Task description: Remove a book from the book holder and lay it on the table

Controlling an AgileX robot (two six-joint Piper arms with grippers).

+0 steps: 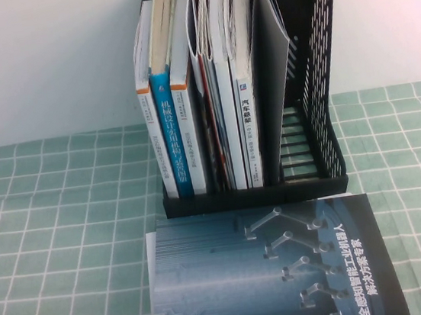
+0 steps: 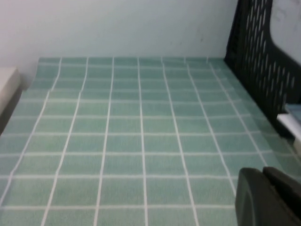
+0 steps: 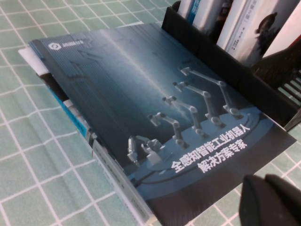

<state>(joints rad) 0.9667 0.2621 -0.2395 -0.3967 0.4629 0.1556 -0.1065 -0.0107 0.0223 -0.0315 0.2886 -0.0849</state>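
Note:
The dark navy book (image 1: pixel 271 273) lies flat, cover up, on the green checked table (image 1: pixel 60 245), right in front of the black book holder (image 1: pixel 255 196). In the right wrist view the book (image 3: pixel 141 103) shows its white title and robot-arm graphic, with white and cyan edges under its cover. My right gripper (image 3: pixel 268 197) hovers shut and empty off to the side of the book. My left gripper (image 2: pixel 265 188) is shut and empty above bare table (image 2: pixel 127 141), to the left of the holder's slotted side (image 2: pixel 263 61). Neither gripper shows in the high view.
The holder still holds several upright books, among them a cyan-spined one (image 1: pixel 172 143) and a floppy grey brochure (image 1: pixel 274 80). Its rightmost compartment (image 1: pixel 304 138) is empty. A white wall stands behind. A pale object (image 2: pixel 7 84) sits at the table's left edge.

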